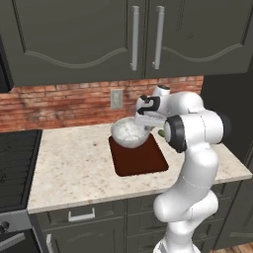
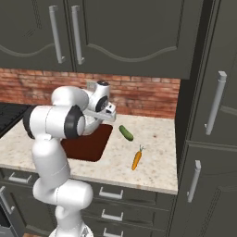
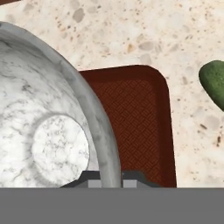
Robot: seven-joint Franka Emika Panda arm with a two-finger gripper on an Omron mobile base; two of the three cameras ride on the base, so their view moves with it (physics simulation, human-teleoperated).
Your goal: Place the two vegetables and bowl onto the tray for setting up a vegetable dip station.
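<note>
My gripper (image 1: 146, 122) is shut on the rim of the speckled grey-white bowl (image 1: 129, 133), which sits tilted over the far end of the dark reddish-brown tray (image 1: 141, 160). In the hand view the bowl (image 3: 48, 131) has its rim clamped between my fingertips (image 3: 109, 179), with the tray (image 3: 140, 118) beneath it. Whether the bowl touches the tray I cannot tell. The green cucumber (image 2: 126, 133) lies on the counter just right of the tray (image 2: 90, 144), and its end shows in the hand view (image 3: 213, 83). The orange carrot (image 2: 136, 159) lies nearer the counter's front edge.
A black stove (image 1: 15, 168) borders the counter on the left. A tall dark cabinet (image 2: 208, 139) walls off the right end. Upper cabinets hang above the brick backsplash, which holds a wall outlet (image 1: 116, 99). Bare counter (image 1: 74, 163) stretches left of the tray.
</note>
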